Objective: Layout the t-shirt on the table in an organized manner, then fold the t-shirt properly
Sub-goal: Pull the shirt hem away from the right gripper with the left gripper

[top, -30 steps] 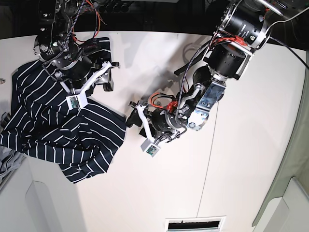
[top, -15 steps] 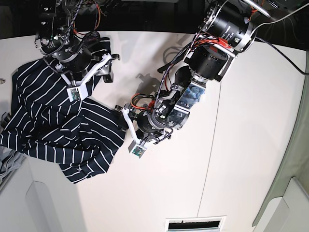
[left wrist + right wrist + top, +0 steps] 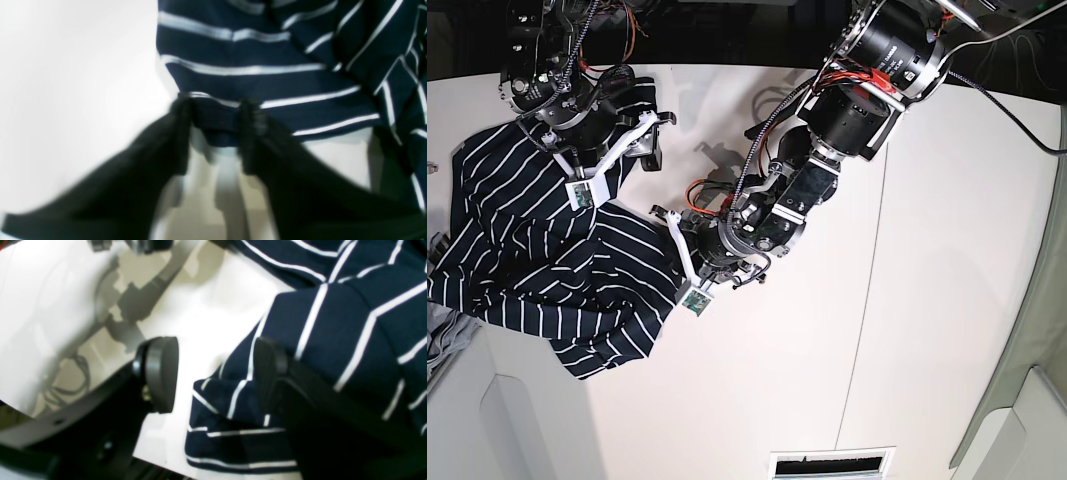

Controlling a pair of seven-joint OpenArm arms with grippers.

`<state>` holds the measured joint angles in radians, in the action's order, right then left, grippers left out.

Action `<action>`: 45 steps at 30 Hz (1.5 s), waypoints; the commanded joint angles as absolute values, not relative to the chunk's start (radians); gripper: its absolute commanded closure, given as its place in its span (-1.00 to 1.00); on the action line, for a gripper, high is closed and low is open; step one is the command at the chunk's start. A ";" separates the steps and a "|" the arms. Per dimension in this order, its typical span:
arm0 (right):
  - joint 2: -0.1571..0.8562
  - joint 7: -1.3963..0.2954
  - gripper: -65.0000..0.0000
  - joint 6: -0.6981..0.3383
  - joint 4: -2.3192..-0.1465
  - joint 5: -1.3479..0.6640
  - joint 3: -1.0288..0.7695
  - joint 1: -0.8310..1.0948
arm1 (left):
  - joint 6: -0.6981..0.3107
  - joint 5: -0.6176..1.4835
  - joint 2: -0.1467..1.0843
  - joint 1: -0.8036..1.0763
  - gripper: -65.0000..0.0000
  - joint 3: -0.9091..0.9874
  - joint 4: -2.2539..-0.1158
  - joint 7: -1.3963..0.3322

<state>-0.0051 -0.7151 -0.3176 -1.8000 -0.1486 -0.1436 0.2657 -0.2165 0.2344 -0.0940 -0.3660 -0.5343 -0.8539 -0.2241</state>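
The navy, white-striped t-shirt lies crumpled at the left of the white table. In the base view my left gripper sits at the shirt's right edge. The left wrist view shows that gripper with its jaws part closed and still apart, and the hem of the t-shirt lies between the fingertips. At the shirt's far corner my right gripper is open. In its own view this gripper stands wide, with a fold of the t-shirt between the fingers and beneath the right-hand finger.
A plain light grey garment pokes out at the left edge under the shirt. A thin dark seam runs down the table's right half. A vent grille sits at the bottom edge. Dark background lies beyond the far table edge.
My left arm has moved a little left at the shirt's right edge, and its jaws have narrowed around the hem. The right gripper shifted slightly toward the far edge, then held still.
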 commanded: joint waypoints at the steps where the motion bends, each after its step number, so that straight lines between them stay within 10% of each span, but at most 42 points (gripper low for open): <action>1: -0.003 -0.700 -0.07 -0.318 -1.819 -0.156 -0.144 0.258 | -0.221 0.236 -0.105 -0.390 0.52 -0.548 -0.868 -0.187; 5: -0.003 -0.701 -0.07 -0.318 -1.819 -0.156 -0.144 0.258 | -0.220 0.213 -0.105 -0.391 1.00 -0.585 -0.868 -0.161; 14: -0.003 -0.693 -0.06 -0.318 -1.819 -0.113 -0.144 0.259 | -0.209 0.181 -0.035 -0.504 1.00 -0.581 -0.886 -0.224; 21: -0.002 -0.689 0.39 -0.312 -1.798 -0.085 -0.144 0.264 | -0.222 0.177 0.093 -0.564 1.00 -0.581 -0.957 -0.266; 45: 0.153 -0.648 0.39 -0.223 -1.763 -0.027 -0.299 0.258 | -0.339 0.269 0.637 -0.745 1.00 -0.581 -1.114 -0.310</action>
<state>0.1497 -0.6647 -0.2260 -1.7473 -0.0185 -0.3004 0.2661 -0.3489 0.2745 0.6235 -0.7097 -0.5903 -1.1000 -0.3275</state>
